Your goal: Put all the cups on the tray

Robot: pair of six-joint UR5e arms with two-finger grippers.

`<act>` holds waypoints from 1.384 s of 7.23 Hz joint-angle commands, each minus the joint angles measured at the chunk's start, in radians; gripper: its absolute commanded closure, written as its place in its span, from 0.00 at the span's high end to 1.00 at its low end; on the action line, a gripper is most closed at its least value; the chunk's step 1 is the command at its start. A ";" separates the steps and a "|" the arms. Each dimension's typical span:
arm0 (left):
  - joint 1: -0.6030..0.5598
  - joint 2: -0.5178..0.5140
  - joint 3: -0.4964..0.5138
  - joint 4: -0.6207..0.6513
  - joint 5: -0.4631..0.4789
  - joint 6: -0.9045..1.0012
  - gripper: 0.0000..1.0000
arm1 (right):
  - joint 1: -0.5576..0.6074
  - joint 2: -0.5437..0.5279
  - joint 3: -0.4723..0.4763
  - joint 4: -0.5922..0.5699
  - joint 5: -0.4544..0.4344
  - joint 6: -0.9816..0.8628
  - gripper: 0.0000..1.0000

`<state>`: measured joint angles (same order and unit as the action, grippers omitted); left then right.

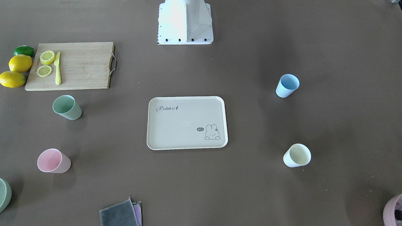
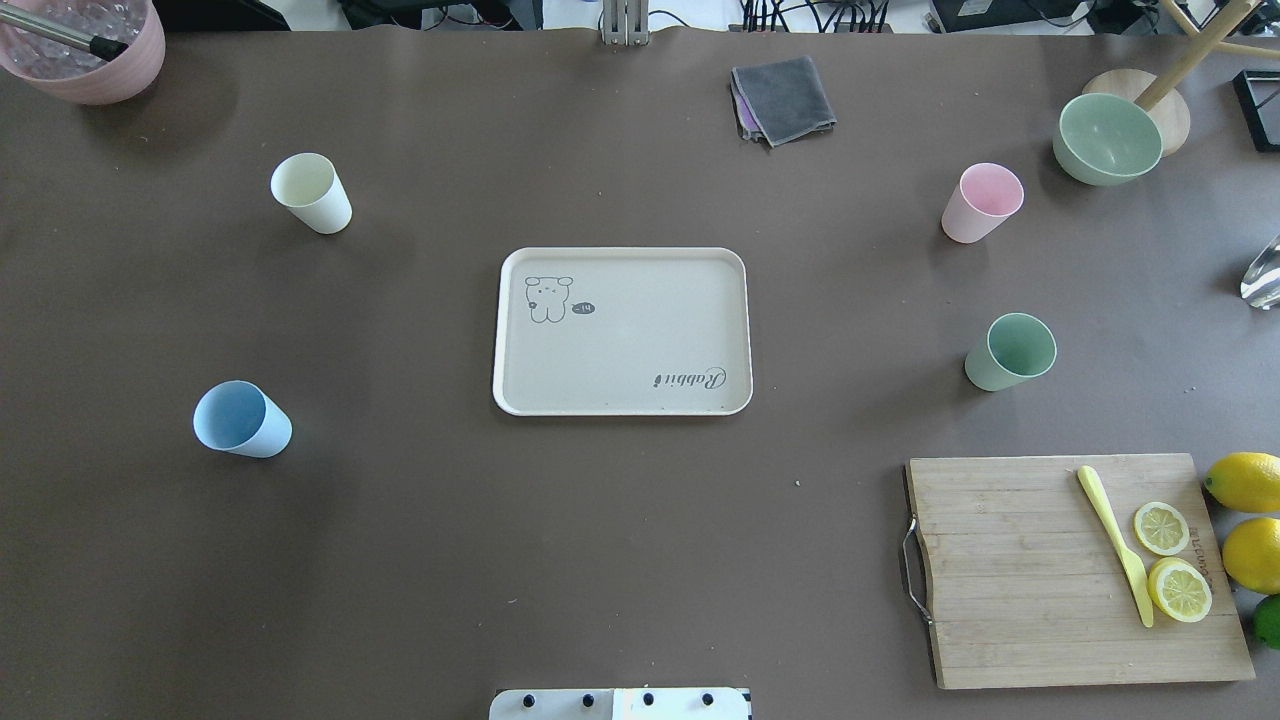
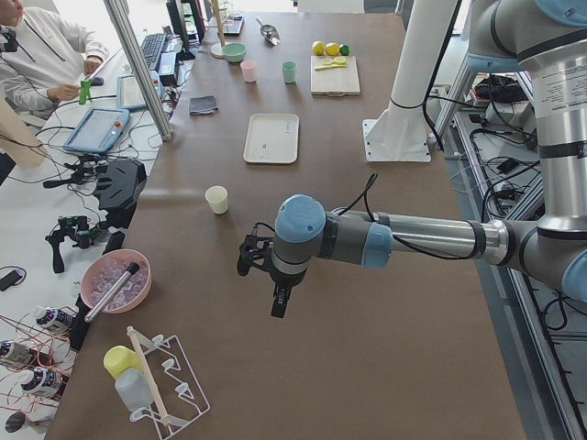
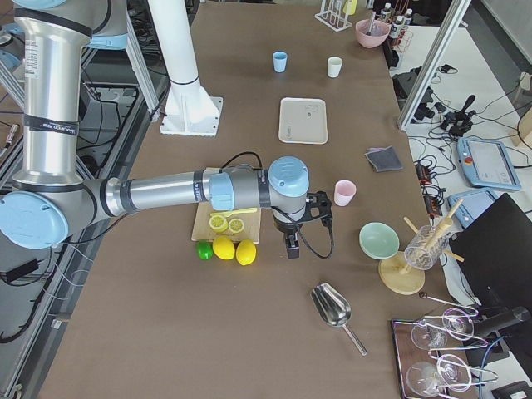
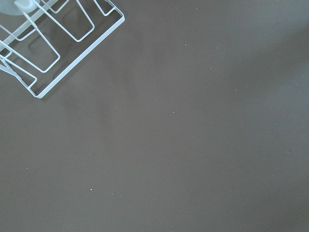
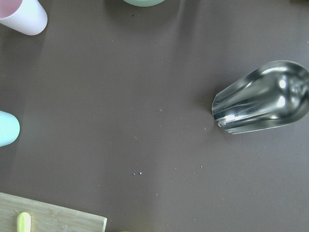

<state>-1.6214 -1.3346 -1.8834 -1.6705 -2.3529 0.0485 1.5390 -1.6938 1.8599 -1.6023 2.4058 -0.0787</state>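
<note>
The beige tray (image 2: 620, 340) lies mid-table with nothing on it. Four cups stand upright on the table around it. The cream-white cup (image 2: 311, 193) and the light blue cup (image 2: 241, 419) are on my left side. The pale pink cup (image 2: 981, 203) and the sage green cup (image 2: 1010, 352) are on my right side. My left gripper (image 3: 277, 307) hangs over the table's left end, beyond the cream cup. My right gripper (image 4: 291, 245) hangs over the right end, near the pink cup (image 4: 345, 193). Both show only in side views, so I cannot tell whether they are open or shut.
A wooden cutting board (image 2: 1060, 570) with lemon slices and a yellow knife lies front right, with lemons (image 2: 1245, 480) beside it. A green bowl (image 2: 1107, 137) and a grey cloth (image 2: 785, 98) are at the far side. A metal scoop (image 6: 263, 96) and a wire rack (image 5: 53, 38) lie at the table ends.
</note>
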 commanded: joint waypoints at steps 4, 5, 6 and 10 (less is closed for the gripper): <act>0.000 0.008 -0.002 -0.003 -0.025 0.004 0.98 | -0.011 -0.001 0.007 0.010 0.045 -0.003 1.00; 0.000 0.008 -0.002 -0.002 -0.037 -0.001 0.98 | -0.014 -0.019 0.007 0.066 0.044 0.003 1.00; 0.000 0.008 -0.002 -0.002 -0.039 -0.001 0.98 | -0.019 -0.050 0.004 0.146 0.041 0.008 1.00; 0.175 0.005 -0.101 -0.128 -0.031 -0.334 0.98 | -0.069 -0.046 0.010 0.185 0.036 0.058 1.00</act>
<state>-1.5404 -1.3317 -1.9523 -1.7226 -2.3887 -0.1389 1.4998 -1.7470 1.8664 -1.4220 2.4426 -0.0551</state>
